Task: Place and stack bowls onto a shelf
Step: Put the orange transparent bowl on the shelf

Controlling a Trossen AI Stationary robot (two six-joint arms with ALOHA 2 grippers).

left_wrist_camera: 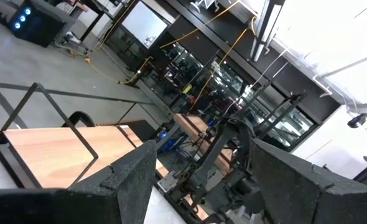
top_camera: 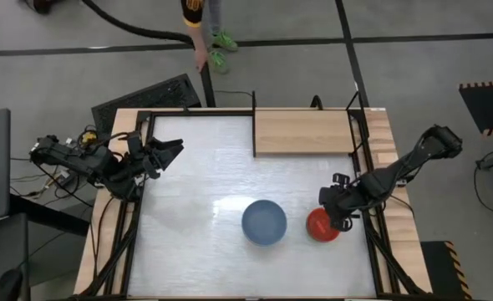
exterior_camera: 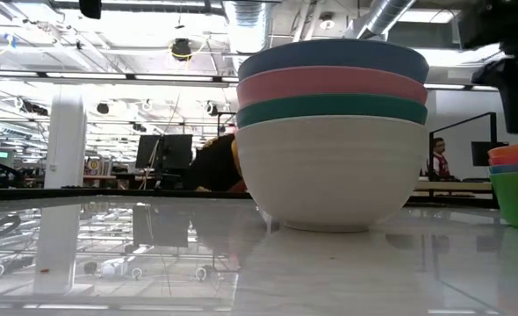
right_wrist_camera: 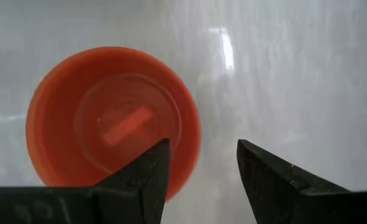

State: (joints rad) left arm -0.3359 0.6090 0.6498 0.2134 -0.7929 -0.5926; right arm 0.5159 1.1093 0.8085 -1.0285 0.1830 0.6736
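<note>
The stack of large round bowls stands near the middle of the white tabletop. In the low view it shows four colours: a blue bowl on top, then a pink one, then a teal one, and a white bowl at the bottom that rests on the table. From above only the blue top bowl is visible.

Just beside this stack, toward the right arm, stands a smaller stack of round bowls. Its top bowl is red-orange, and in the low view a blue edge and a green bowl show under it.

The right gripper hangs over the rim of the red-orange bowl. Its two dark fingers are spread apart and hold nothing; one finger is above the inside of the bowl, the other is outside the rim.

The light wooden shelf with thin black metal posts is at the far edge of the table, well apart from both stacks. No bowl lies on it.

The left gripper waits at the left side of the table, with fingers released.

A person stands on the floor beyond the table.
</note>
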